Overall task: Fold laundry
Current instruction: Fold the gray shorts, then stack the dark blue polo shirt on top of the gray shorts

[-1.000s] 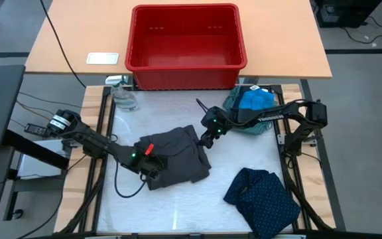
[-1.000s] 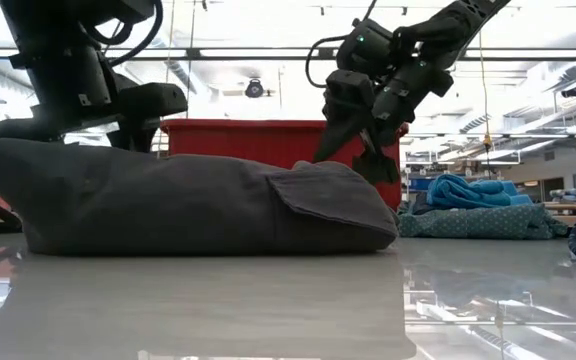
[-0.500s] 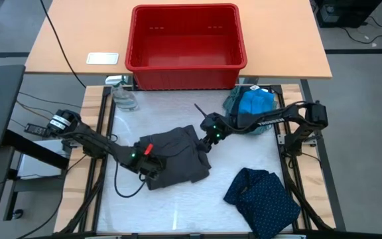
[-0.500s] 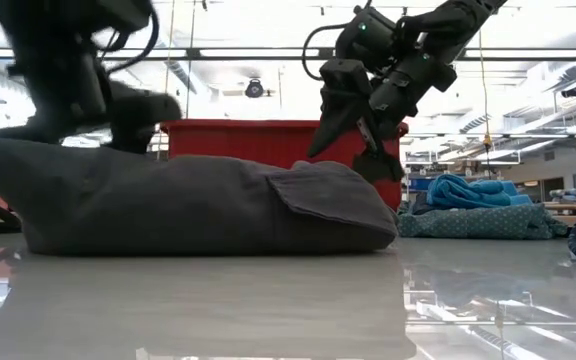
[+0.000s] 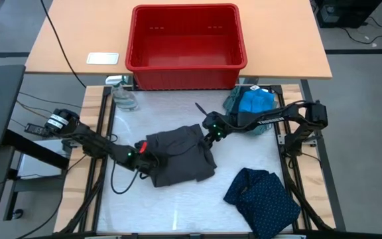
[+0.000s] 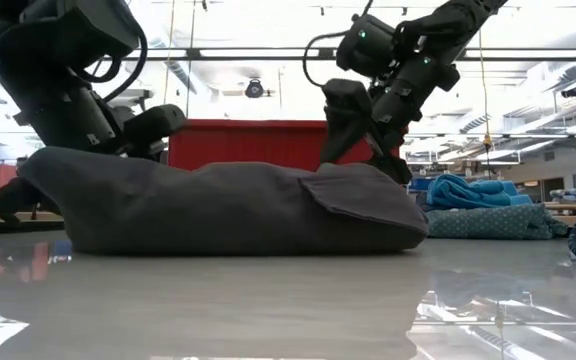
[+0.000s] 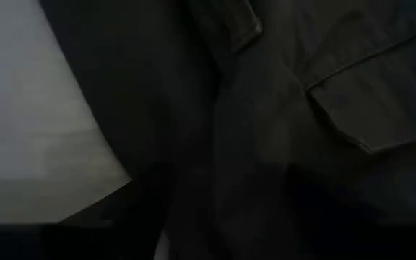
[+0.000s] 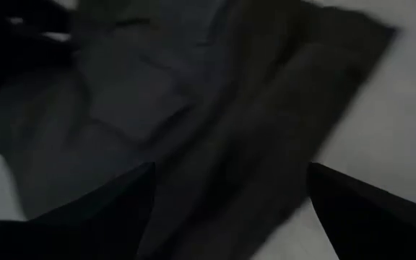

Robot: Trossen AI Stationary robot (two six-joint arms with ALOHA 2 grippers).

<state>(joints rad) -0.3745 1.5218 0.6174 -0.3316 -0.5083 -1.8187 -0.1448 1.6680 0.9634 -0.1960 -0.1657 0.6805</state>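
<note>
Two grippers on a large charcoal-grey folded garment [image 5: 179, 156] mid white glossy table [image 5: 197, 206], right gripper [image 5: 209, 137] spread wide, left gripper [image 5: 146, 159] can't tell, red plastic bin [image 5: 186, 43] behind, lit workshop beyond.

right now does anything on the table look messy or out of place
Yes. The charcoal-grey garment is folded into a rough rectangle with slightly uneven edges, with the left gripper and right gripper at opposite sides. The navy dotted piece lies crumpled near the table's front edge, and the blue garment sits heaped on another cloth.
</note>
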